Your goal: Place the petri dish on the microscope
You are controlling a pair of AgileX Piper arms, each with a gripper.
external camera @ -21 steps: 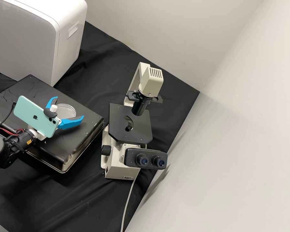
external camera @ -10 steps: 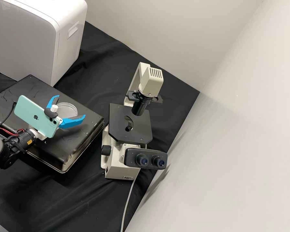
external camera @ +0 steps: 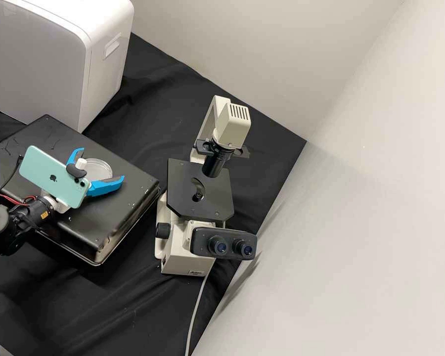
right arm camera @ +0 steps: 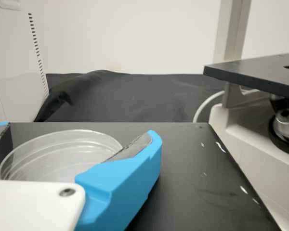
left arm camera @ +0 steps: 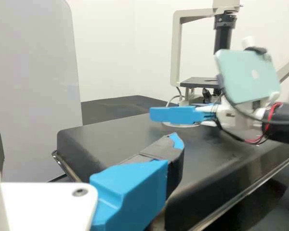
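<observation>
The petri dish [external camera: 100,169] is held in your right hand over the lid of the black case [external camera: 109,212], left of the microscope [external camera: 202,217], toward the case's far edge. Your right hand [external camera: 102,164] straddles it with its blue fingers [external camera: 106,185] closed on it, one on each side of the rim, so the hand is holding it. That low, level straddle is a grip on the dish's wall, which suits a shallow dish that offers no other hold. From the right wrist view the dish [right arm camera: 58,154] sits against one pad.

Your left hand [left arm camera: 84,137] hangs low by the end of the case away from the microscope, fingers apart and holding nothing, well clear of the dish.

For the carry, the black stage [external camera: 183,190] stands a little higher than the case lid and just to its right, so you will probably need to lift before crossing. The stage's left edge is open, but the dark condenser [external camera: 215,160] hangs over the far part, leaving limited headroom. The eyepieces [external camera: 225,244] jut out on the near side. A white cabinet [external camera: 49,54] stands beyond the case, and the tabletop [external camera: 148,109] ends at the wall [external camera: 380,198] on the right.
</observation>
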